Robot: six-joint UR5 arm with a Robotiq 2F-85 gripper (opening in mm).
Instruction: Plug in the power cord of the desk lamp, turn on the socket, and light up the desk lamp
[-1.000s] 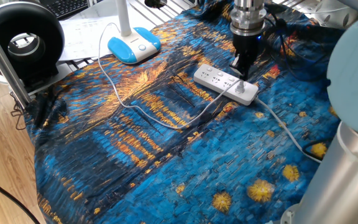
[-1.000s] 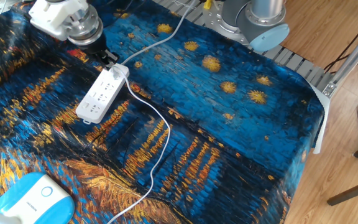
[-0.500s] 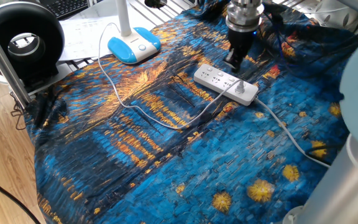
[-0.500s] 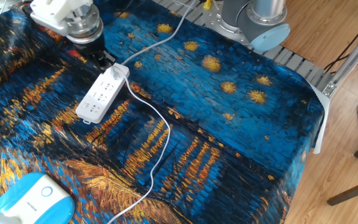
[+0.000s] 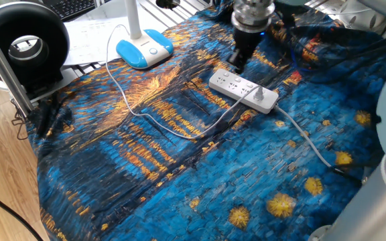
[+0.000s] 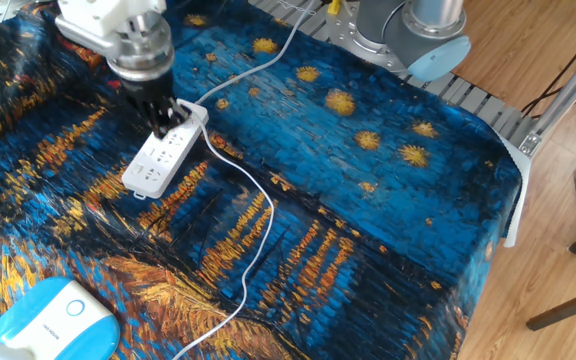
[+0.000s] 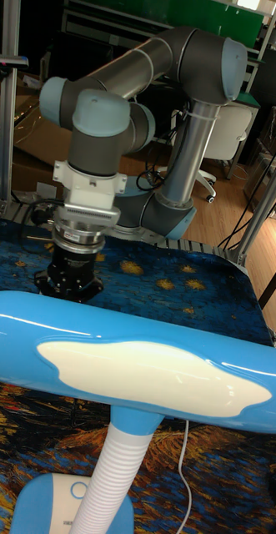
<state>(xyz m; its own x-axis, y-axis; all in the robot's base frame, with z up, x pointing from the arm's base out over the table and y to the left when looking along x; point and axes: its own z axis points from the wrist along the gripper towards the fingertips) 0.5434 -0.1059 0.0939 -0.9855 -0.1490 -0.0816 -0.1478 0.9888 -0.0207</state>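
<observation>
Covering the tabletop (image 5: 146, 194) is a wrinkled blue-and-gold painted cloth; the gripper (image 6: 161, 125) hangs over the glossy white socket (image 5: 242, 91), jaws' state unclear.

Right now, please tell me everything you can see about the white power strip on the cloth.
The power strip is a long white plastic bar with a row of outlets, lying flat on the blue-and-gold cloth. A white plug sits at one end, where its thick white cable also leaves. The tool hangs just above it; contact is unclear.
</observation>
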